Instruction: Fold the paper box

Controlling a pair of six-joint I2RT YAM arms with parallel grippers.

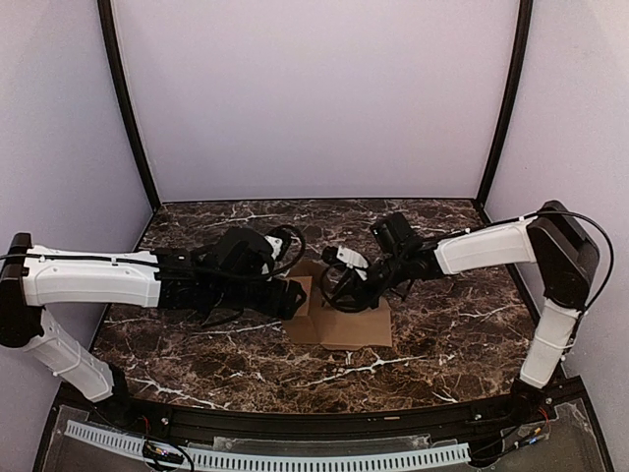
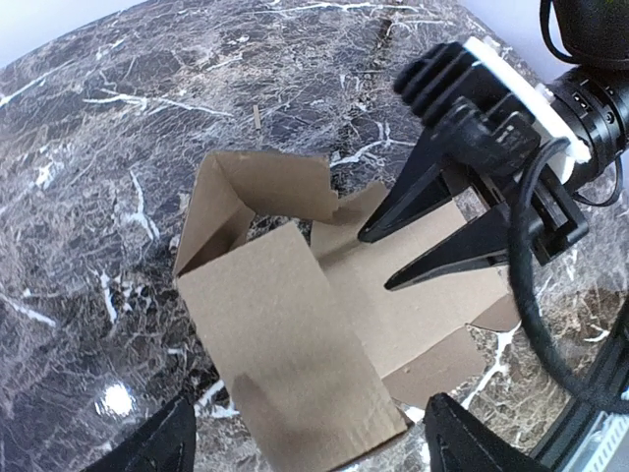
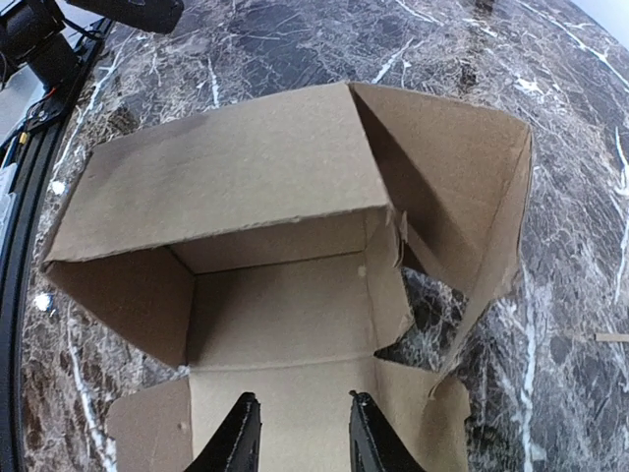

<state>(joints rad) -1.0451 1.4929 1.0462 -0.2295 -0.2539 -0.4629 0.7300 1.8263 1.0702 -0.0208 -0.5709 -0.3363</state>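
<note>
The paper box point(image 1: 344, 323) is plain brown cardboard, half folded, lying mid-table. In the left wrist view the paper box point(image 2: 295, 344) has one panel raised toward the camera and a bent flap at its far left. My left gripper point(image 2: 316, 444) is open wide, one finger on either side of that raised panel, with no contact visible. My right gripper point(image 3: 301, 425) hovers over the flat inner panel of the paper box point(image 3: 246, 187), its jaws a narrow gap apart with nothing between them. The left wrist view shows the right gripper point(image 2: 377, 262) above the box floor.
The dark marble table point(image 1: 452, 334) surrounds the box. Both arms meet over the middle, the left gripper point(image 1: 293, 298) and the right gripper point(image 1: 341, 291) close together. A black rail with cables point(image 3: 29, 59) runs along the near table edge. Grey walls enclose the back and sides.
</note>
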